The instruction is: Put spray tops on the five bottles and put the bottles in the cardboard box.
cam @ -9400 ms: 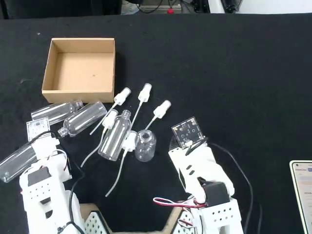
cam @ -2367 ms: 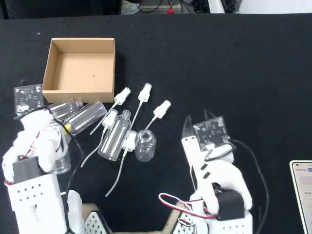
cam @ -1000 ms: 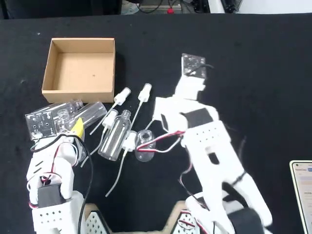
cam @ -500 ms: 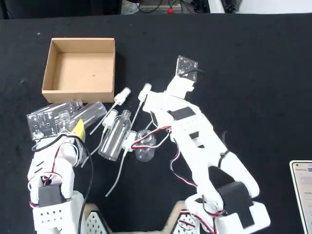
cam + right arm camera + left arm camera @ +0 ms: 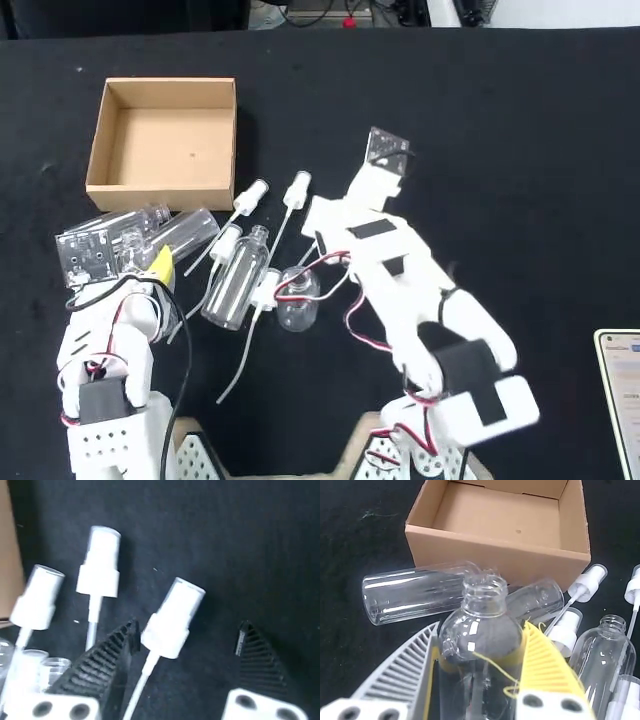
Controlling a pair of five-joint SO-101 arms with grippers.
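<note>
The left pincer [image 5: 482,632] is clamped on a clear bottle [image 5: 481,595], with a grey finger on one side and a yellow finger on the other. The bottle's uncapped neck sticks out past the fingertips. Just beyond the neck, a long bottle [image 5: 415,592] and a shorter bottle [image 5: 535,597] lie on their sides, close to the front wall of the cardboard box [image 5: 495,555]. The right pincer [image 5: 189,627] stands wide open, low over the black surface [image 5: 225,540]. A white spray top [image 5: 172,612] lies between its fingers, nearer one of them. A second spray top [image 5: 100,562] and a third spray top [image 5: 37,597] lie beside it, apart from each other. From above, the box sits toward the far left corner of the surface, open side up. A fourth bottle [image 5: 235,275] lies near the middle of the surface with a small round bottle [image 5: 297,298] just beside it, under the right arm's wires. A screened device [image 5: 620,400] rests at the right edge.
</note>
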